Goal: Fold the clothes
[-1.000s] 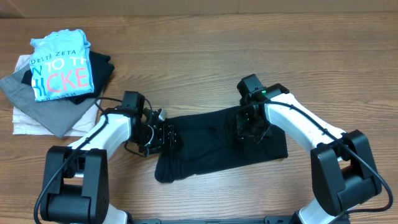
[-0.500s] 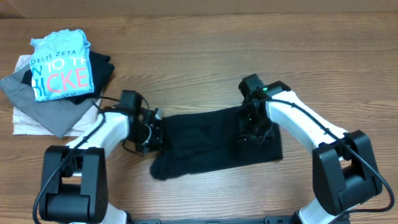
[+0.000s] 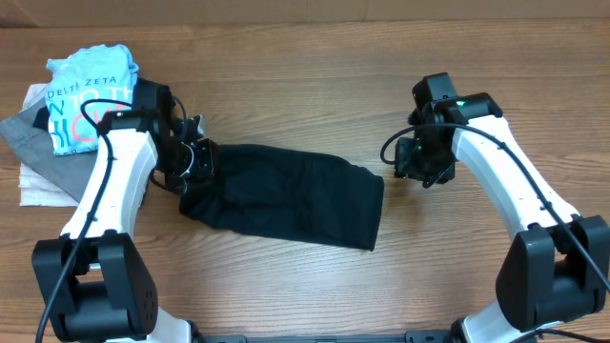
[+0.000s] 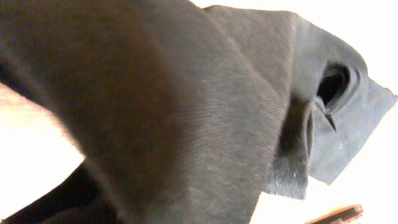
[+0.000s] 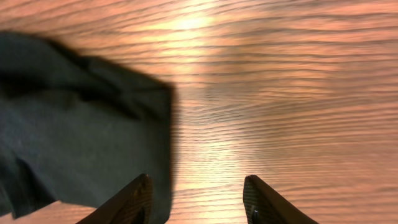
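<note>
Black T-shirt (image 3: 286,195), grip: its left end is bunched in the left jaws, which are fully closed on the cloth. In the left wrist view the dark fabric fills most of the picture, hanging in folds close to the lens.
Left jaws, position: at the left end of the black T-shirt, near the pile of other clothes. Whether that end is raised off the table cannot be told from overhead.
Right jaws, state: standing roughly half apart with nothing between them. Both fingers (image 5: 134,199) show at the bottom of the right wrist view, the left one over the dark cloth, the right one over bare wood.
Right jaws, relation to garment: above the shirt's right edge, apart from it and not touching.
Garment, lay: a long, narrow, rumpled band across the middle of the table (image 3: 286,57). It slants from the left jaws toward the near right, and its right end lies flat with a fairly straight edge.
Left arm (image 3: 114,181): white, reaching from the near left corner and passing over the edge of the pile.
Right arm (image 3: 505,171): white, reaching from the near right corner toward the table's middle.
Pile: a light blue T-shirt (image 3: 81,105) with white and pink lettering lies on a grey garment (image 3: 24,133) and a white garment (image 3: 38,191). The pile is at the far left of the table, well apart from the right jaws.
</note>
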Available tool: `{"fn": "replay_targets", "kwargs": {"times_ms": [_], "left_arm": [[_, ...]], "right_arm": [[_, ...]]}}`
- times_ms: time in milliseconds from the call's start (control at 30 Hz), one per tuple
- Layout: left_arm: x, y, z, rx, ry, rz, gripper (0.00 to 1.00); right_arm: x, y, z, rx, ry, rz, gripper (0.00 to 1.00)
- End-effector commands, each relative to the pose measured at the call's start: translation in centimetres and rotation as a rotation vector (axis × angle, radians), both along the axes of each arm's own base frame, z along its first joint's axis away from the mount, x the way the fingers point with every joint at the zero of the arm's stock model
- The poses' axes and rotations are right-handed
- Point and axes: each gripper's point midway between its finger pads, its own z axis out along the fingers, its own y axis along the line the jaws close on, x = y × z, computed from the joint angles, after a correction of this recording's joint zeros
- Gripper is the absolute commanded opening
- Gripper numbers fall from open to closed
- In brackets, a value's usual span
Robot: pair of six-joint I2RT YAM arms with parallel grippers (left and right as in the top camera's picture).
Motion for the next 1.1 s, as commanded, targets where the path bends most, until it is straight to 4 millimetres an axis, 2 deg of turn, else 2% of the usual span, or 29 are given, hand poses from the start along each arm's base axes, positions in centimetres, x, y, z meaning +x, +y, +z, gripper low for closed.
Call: {"fn": "replay_targets", "kwargs": {"times_ms": [0, 100, 233, 333, 567, 800, 1067], "left_arm": [[0.0, -1.2, 2.3, 0.009, 0.013, -0.019, 0.04], [-0.2, -3.0, 4.8, 0.006, 0.029, -0.026, 0.04], [0.8, -6.0, 7.0, -0.004, -0.021, -0.027, 0.04], [1.0, -8.5, 7.1, -0.014, -0.038, -0.047, 0.04], [-0.2, -13.7, 6.4, -0.028, -0.015, -0.105, 0.05], [-0.9, -17.1, 6.6, -0.051, -0.029, -0.117, 0.04], [-0.6, -21.8, 7.2, -0.101, -0.147, -0.217, 0.06]], "right_arm": [[-1.5, 1.5, -1.0, 0.040, 0.044, 0.062, 0.51], [-2.3, 1.9, -2.3, 0.033, 0.080, 0.074, 0.51], [-3.1, 2.1, -3.4, 0.030, 0.104, 0.084, 0.51], [-3.5, 2.3, -3.8, 0.027, 0.112, 0.093, 0.51], [-4.1, 3.5, -5.3, 0.028, 0.100, 0.137, 0.52], [-5.2, 3.9, -7.7, 0.026, 0.105, 0.163, 0.53], [-5.7, 3.7, -8.3, 0.024, 0.110, 0.163, 0.53]]}}
